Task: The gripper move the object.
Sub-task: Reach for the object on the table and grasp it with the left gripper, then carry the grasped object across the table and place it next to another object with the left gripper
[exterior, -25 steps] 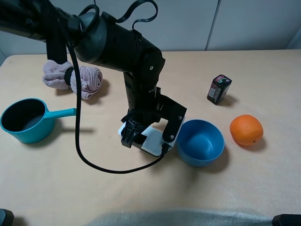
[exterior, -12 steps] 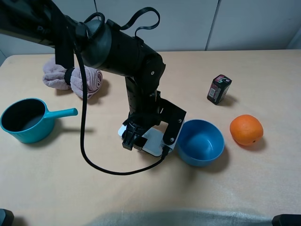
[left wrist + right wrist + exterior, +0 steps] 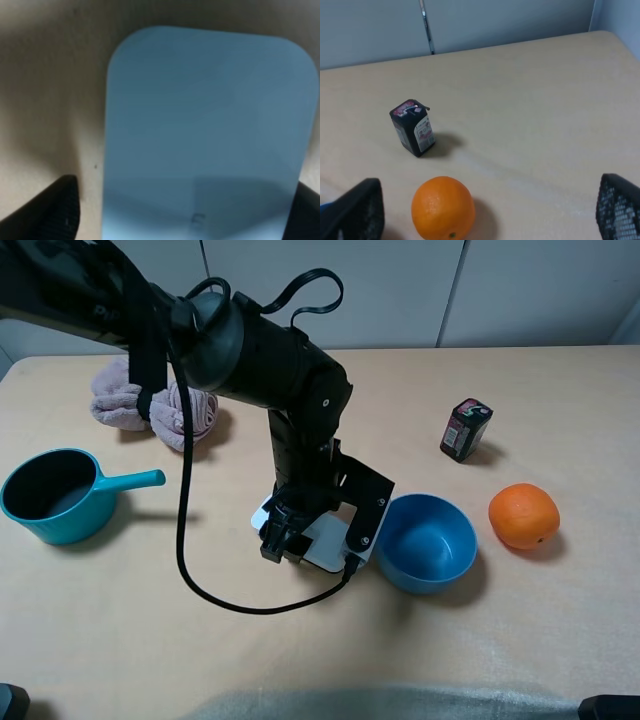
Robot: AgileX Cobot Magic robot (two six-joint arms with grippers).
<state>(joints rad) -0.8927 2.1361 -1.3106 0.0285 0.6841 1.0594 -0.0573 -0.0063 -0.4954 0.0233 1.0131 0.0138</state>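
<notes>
Left gripper is down over the flat white oblong plastic case with rounded corners, jaws spread wide, one black finger on each long side. In the left wrist view the left gripper straddles the case: one fingertip stands clear of its edge with bare worktop between, the other sits right at the opposite edge, contact unclear. So released, not clamping. The case lies flat on the light wooden worktop, about midway between its left and right edges and a bit nearer the front edge than the far one.

Round blue bowl is just beside the case, toward the right edge; touching or not, can't tell. Orange fruit sits close to the right edge, apart from the bowl. Small dark box with red label stands upright nearer the far edge, on the right half. Teal saucepan is at the left edge, handle pointing toward mid-worktop. Pink crumpled cloth is near the far-left corner. Black cable loops from the arm down onto the worktop in front of the case.

Right gripper: fingers spread wide, nothing between them. Its wrist view shows the orange and the box, apart from each other.
</notes>
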